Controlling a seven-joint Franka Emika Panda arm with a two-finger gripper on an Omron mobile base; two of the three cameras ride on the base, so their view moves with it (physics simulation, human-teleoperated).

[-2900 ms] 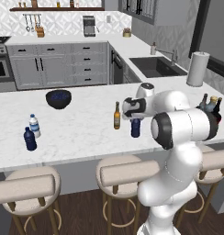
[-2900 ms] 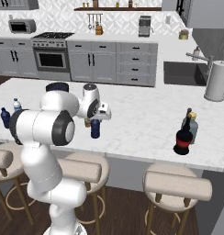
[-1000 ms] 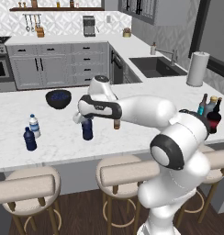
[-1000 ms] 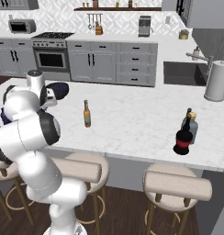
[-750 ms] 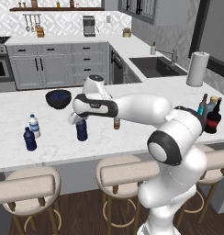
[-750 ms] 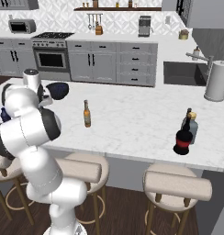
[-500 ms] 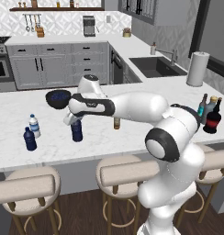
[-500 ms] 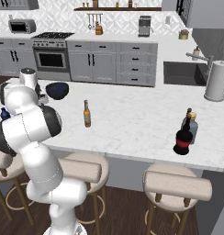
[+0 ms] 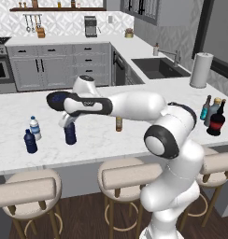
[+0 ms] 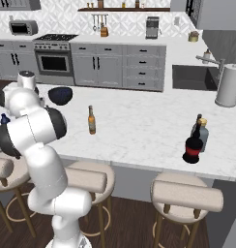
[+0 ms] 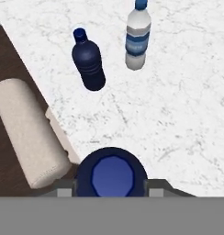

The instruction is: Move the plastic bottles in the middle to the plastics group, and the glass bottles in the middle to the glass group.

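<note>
Bare marble counter (image 9: 95, 140) lies open between the navy bottle (image 9: 70, 134) under the arm and the pair at the left, a navy bottle (image 9: 30, 141) and a water bottle (image 9: 35, 128) standing near each other. An amber bottle (image 9: 118, 123) stands just beyond to the right, a dark bowl (image 10: 60, 95) behind, stools (image 9: 27, 191) below the edge.

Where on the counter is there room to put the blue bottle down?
Bare marble lies between the carried navy bottle and the standing navy bottle with the water bottle. It is clear of the glass bottles at the far end.
</note>
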